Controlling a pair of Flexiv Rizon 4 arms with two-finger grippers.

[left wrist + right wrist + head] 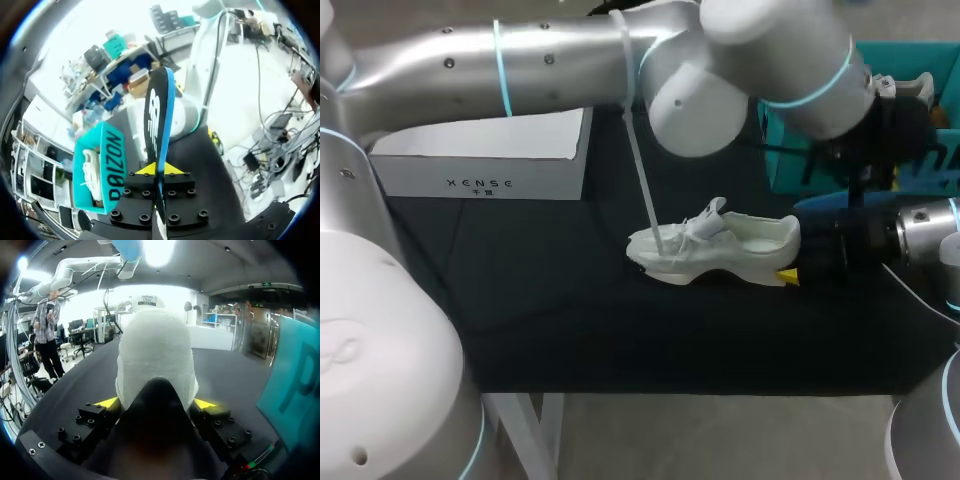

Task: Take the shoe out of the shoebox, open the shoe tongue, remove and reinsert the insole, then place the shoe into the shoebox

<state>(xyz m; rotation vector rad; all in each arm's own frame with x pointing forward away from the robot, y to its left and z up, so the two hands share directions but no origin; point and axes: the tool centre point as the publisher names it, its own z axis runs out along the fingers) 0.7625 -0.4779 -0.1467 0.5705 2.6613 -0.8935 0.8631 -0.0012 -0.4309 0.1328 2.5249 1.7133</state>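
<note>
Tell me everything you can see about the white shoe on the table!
The shoe is all white, with a fabric-looking upper, white laces and a thick, chunky sole. It stands upright on its sole on the black table, outside any box, with its toe pointing toward my left side. Its tongue sticks up above the laces. The right claw grips its heel, one yellow tip on each side.

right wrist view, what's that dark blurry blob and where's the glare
Right wrist view: the dark blob sits close to the lens, out of focus, before the white fabric shoe in the right gripper; a ceiling light flares beyond it. Left wrist view: bright floor washes out behind the black and blue insole.
</note>
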